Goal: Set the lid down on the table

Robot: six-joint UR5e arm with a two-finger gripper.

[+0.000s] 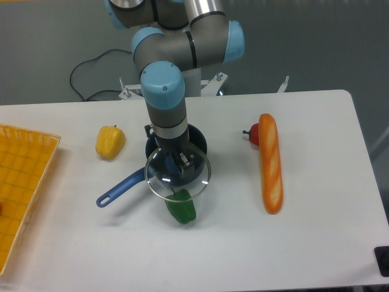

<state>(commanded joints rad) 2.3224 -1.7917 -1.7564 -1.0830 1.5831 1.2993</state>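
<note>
The lid is a clear glass disc with a thin silver rim. It hangs level above the dark saucepan and partly over a green pepper. My gripper points straight down and is shut on the lid's small dark knob at the disc's centre. The lid appears lifted clear of the pan and shifted toward the front. The white table spreads all around. The fingertips are partly hidden behind the glass.
The saucepan's blue handle points front left. A green pepper lies under the lid's front edge. A yellow pepper sits to the left, a baguette and a red fruit to the right. A yellow-orange mesh tray is at the left edge.
</note>
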